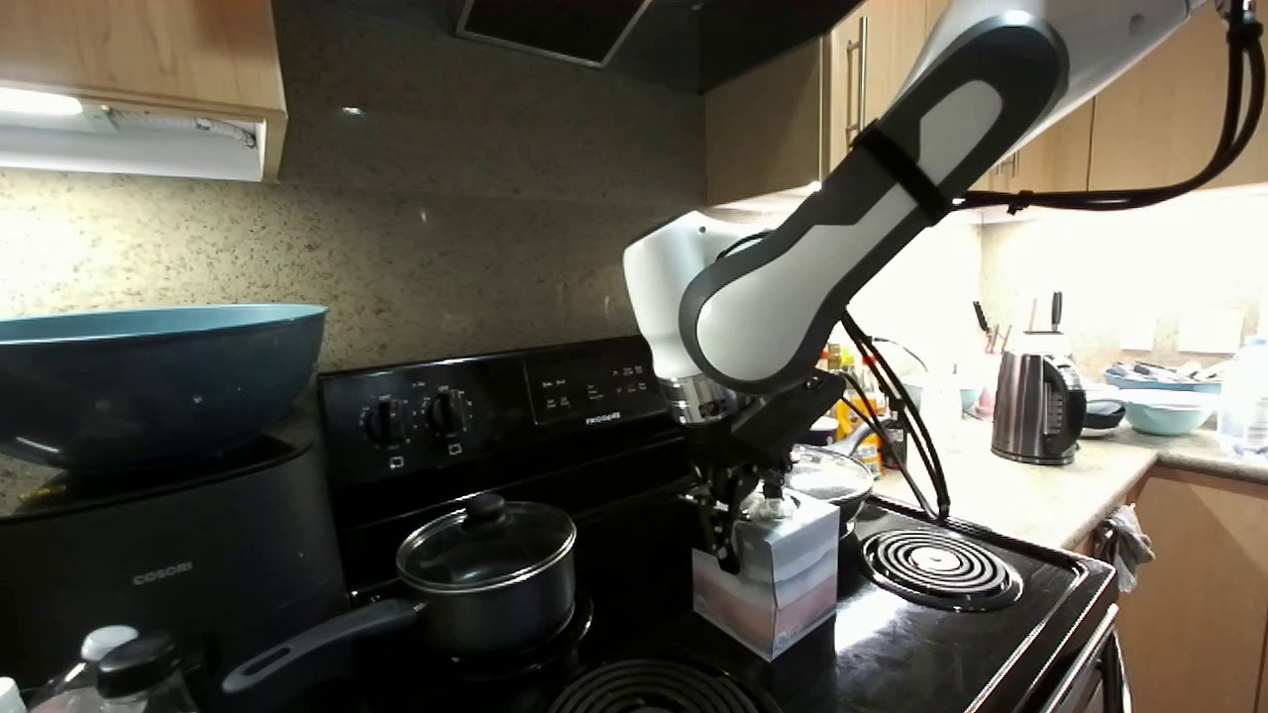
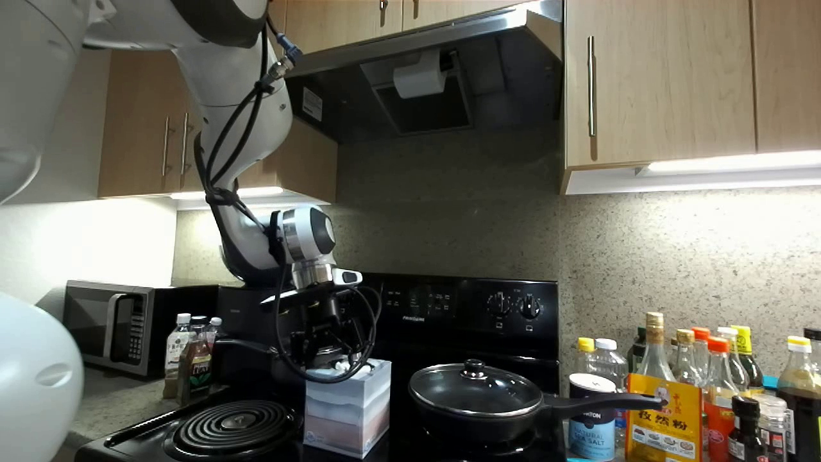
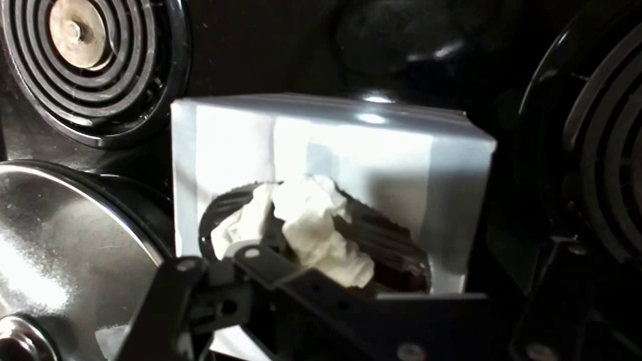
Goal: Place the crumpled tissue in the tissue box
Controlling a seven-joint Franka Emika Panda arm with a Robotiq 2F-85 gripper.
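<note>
Two white lumps of crumpled tissue (image 3: pixel 321 230) are seen in the oval opening of the one tissue box (image 2: pixel 346 410), just beside the one tool (image 1: pixel 748 525); whether they form a single wad cannot be told. Partly covered by the tool in the wrist view, they cannot be judged touched or clear of it. The tool's jaws are spread apart. On the stove (image 1: pixel 921 654), one lidded pot (image 1: pixel 495 604), one lidded frying pan (image 2: pixel 471 410) and two visible coil burners (image 3: pixel 95 55) are counted; one kettle (image 1: pixel 1028 406) is set on the tabletop (image 1: pixel 966 470).
</note>
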